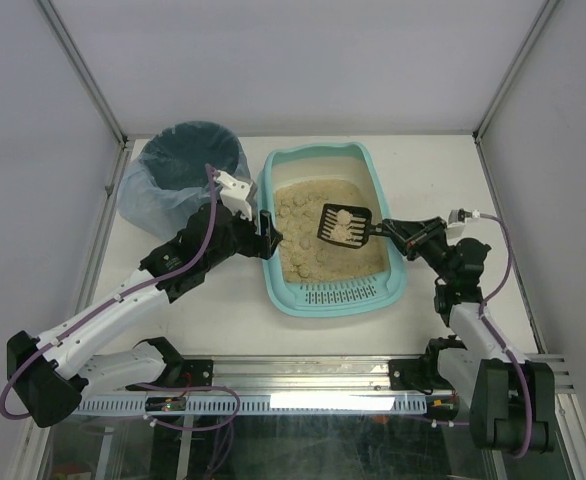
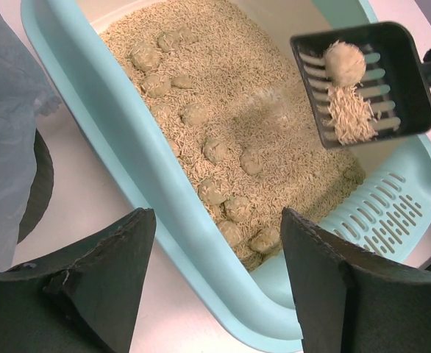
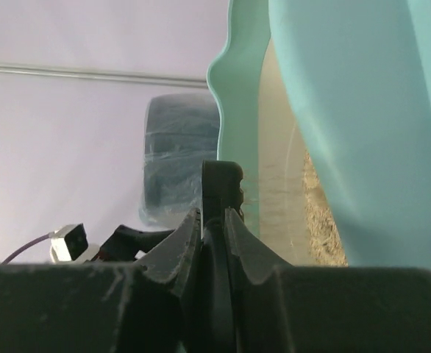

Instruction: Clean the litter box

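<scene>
The left arm [image 1: 123, 300] is stretching forward and to the right from its base, with its elbow lying low and its wrist tipping downward. The left claw [image 1: 266, 232] is holding its jaws wide, the two dark fingers [image 2: 105, 287] standing well apart. The right arm [image 1: 468, 300] is rising from its base and bending leftward, its wrist lying roughly level. The right claw [image 1: 385, 229] is clamping both pads [image 3: 179, 243] tight on the handle of a black scoop [image 1: 345, 226].

The right end effector [image 1: 387, 232] holds a black scoop [image 1: 345, 226] of clumps [image 1: 341, 222] above the litter box [image 1: 343, 294].
</scene>
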